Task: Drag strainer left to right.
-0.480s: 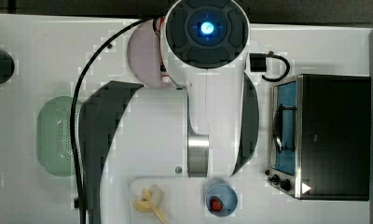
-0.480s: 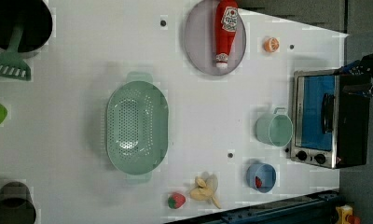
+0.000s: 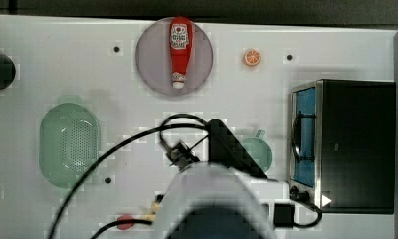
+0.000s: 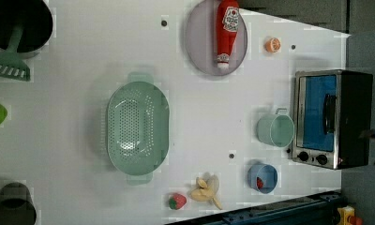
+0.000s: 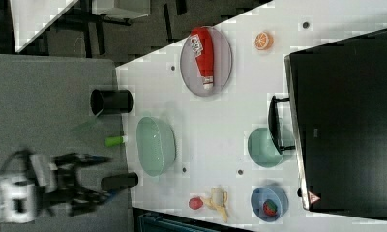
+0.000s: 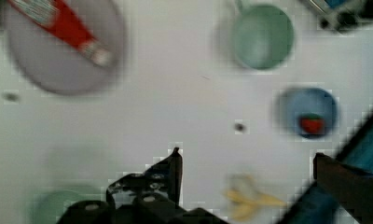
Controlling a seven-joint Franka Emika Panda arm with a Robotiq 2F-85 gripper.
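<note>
Now my arm's swung lower in the top view vs a moment ago, uncovering the ketchup plate point(image 3: 173, 56). End effector point(image 6: 245, 168) jaws spread wide, nothing held. Strainer point(image 4: 137, 128) untouched, counter point(image 4: 82, 56) mid-left in the left view; drag not started.

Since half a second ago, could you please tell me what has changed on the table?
In the top view the arm has swung from the upper edge to the lower edge, uncovering the plate and ketchup. Nothing was gripped. The strainer and mug stayed put.
</note>
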